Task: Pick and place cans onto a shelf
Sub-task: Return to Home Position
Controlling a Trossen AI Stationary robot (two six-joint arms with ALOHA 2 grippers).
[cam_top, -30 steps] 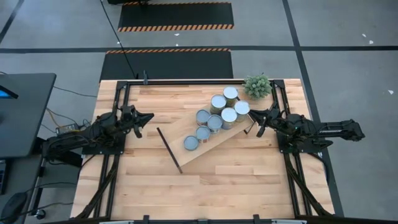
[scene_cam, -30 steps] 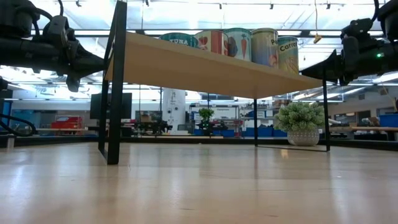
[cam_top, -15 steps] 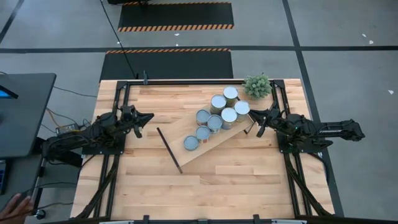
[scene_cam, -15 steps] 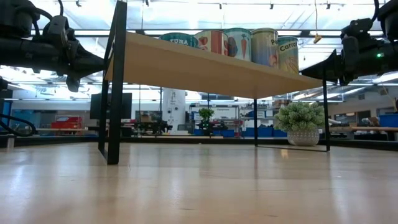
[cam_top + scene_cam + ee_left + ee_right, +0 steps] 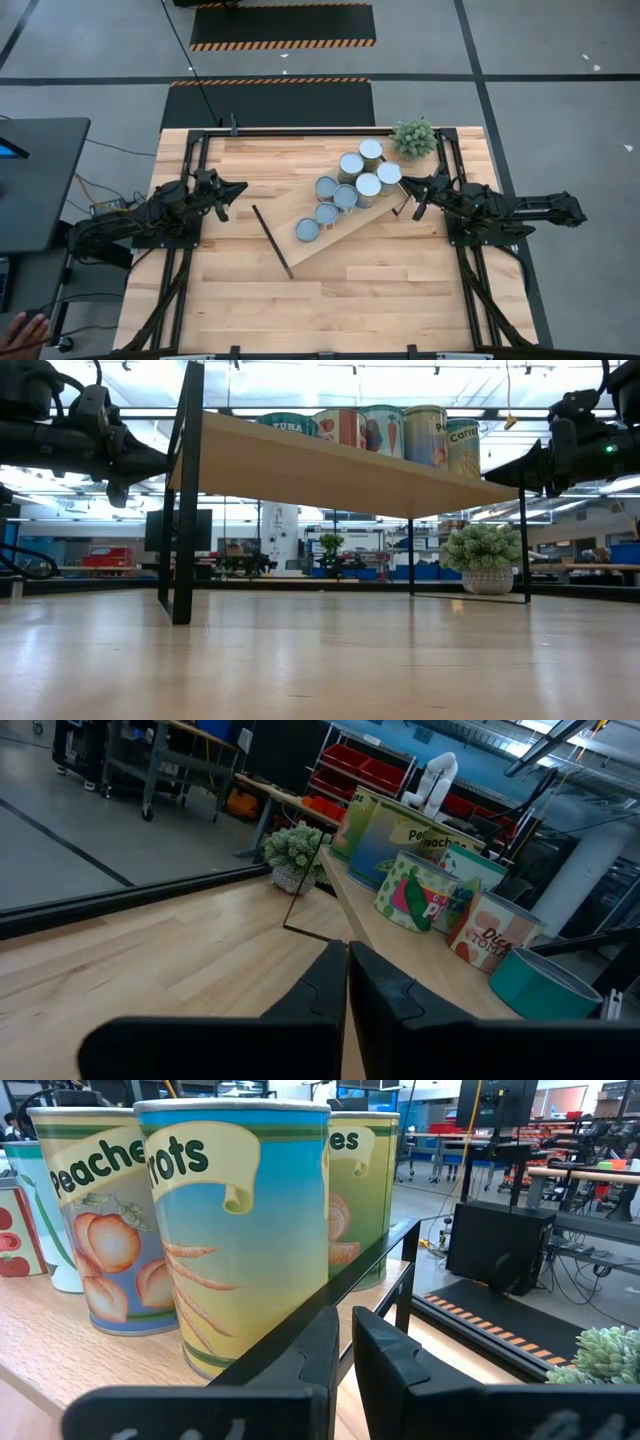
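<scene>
Several cans (image 5: 345,196) with round silver tops stand upright on the shelf (image 5: 335,240), a light-wood plank lying slantwise across the table's middle on black legs (image 5: 185,490). The low view shows their labelled sides (image 5: 400,430). My left gripper (image 5: 240,187) hovers shut and empty left of the shelf, pointing at it; its wrist view (image 5: 347,965) shows the cans (image 5: 420,890) ahead. My right gripper (image 5: 405,184) hovers shut and empty just off the shelf's right end, close to a carrot can (image 5: 235,1220) and the black rail (image 5: 300,1320).
A small green plant (image 5: 414,138) in a pot stands at the table's far right, beside the shelf's far end. Black frame rails (image 5: 300,131) run along the table's far edge and sides. A person's hand (image 5: 25,326) shows off the table at the lower left.
A person's hand has come into the high view at the lower left, off the table.
</scene>
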